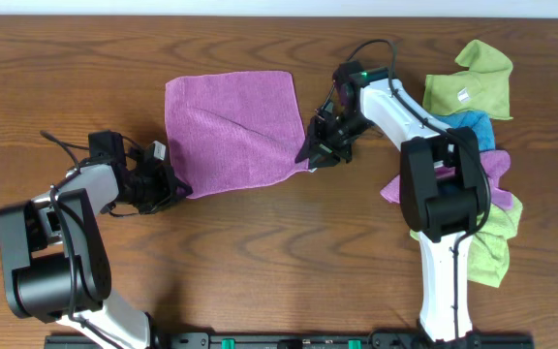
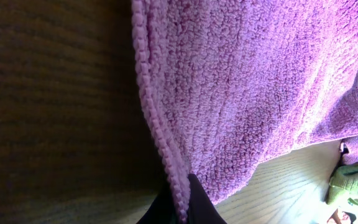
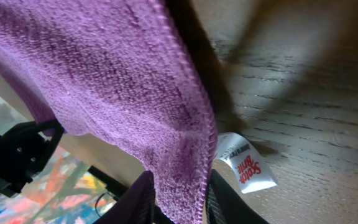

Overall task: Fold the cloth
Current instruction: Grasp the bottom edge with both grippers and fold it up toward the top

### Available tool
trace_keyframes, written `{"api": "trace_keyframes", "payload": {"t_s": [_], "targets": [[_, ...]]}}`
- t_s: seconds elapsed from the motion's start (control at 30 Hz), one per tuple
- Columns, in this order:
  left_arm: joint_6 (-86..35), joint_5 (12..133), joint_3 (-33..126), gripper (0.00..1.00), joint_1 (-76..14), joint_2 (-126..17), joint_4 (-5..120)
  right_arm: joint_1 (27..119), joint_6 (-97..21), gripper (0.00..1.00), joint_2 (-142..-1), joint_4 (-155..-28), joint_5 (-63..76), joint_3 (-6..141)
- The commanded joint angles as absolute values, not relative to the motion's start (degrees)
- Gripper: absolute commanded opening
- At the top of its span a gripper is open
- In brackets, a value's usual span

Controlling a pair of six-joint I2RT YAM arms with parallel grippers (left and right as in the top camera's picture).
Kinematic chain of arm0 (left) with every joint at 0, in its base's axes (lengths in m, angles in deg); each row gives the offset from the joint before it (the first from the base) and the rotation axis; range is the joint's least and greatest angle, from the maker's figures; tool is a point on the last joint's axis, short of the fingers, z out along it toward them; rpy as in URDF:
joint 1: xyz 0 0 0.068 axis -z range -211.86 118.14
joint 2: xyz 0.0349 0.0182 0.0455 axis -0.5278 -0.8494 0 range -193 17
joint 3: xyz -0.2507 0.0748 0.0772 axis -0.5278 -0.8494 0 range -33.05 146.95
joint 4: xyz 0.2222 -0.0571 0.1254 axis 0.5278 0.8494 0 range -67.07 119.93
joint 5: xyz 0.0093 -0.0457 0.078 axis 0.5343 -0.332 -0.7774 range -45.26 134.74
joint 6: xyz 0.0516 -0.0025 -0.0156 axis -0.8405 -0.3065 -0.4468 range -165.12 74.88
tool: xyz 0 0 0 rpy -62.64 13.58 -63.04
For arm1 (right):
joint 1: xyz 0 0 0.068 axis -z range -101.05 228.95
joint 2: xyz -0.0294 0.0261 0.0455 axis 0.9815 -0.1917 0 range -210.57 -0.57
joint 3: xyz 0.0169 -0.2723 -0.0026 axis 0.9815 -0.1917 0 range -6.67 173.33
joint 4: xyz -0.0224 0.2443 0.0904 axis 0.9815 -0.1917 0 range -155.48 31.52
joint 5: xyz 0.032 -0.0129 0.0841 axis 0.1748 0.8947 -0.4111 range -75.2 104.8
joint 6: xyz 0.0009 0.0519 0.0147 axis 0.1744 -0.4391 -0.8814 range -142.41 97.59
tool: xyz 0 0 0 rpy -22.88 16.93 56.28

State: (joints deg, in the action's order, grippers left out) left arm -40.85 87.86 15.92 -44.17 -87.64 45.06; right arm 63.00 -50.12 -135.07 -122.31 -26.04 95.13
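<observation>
The cloth (image 1: 231,121) lies spread on the wooden desk (image 1: 279,252), between the two arms. Its far edge rests flat and a diagonal crease crosses the middle. The left hand (image 1: 174,189) is at the near-left corner and is clenched on it: in the left wrist view the stitched hem runs straight down into the dark fingers (image 2: 201,202). The right hand (image 1: 316,150) is at the near-right corner and is closing on the cloth, which in the right wrist view hangs as a fold between two dark fingers (image 3: 135,199). A small white tag (image 3: 244,167) with red print lies on the wood just beside that corner. The fabric is a purple-magenta microfibre with a short looped pile and a ribbed, overlocked border. The desk surface is brown wood grain. At the right edge of the desk, well apart from the cloth, a lime-green cloth (image 1: 468,82), a blue cloth (image 1: 473,126) and a bunched purple cloth (image 1: 497,167) are heaped together, partly hidden behind the right arm. Both wrist views show the fingertips just above the lower frame edge.
</observation>
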Motion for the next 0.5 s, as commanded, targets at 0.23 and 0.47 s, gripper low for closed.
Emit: {"api": "trace_keyframes", "payload": {"t_s": [0.23, 0.47], "targets": [[-40.17, 88.14, 15.83, 0.06, -44.24, -88.16, 45.74, 63.33, -47.89, 0.01, -135.57, -124.78, -27.70, 94.75], [-40.17, 88.69, 20.95, 0.06, -44.26, -84.80, 54.37, 65.06, -42.01, 0.01, -132.82, -130.70, -25.67, 94.78]]}}
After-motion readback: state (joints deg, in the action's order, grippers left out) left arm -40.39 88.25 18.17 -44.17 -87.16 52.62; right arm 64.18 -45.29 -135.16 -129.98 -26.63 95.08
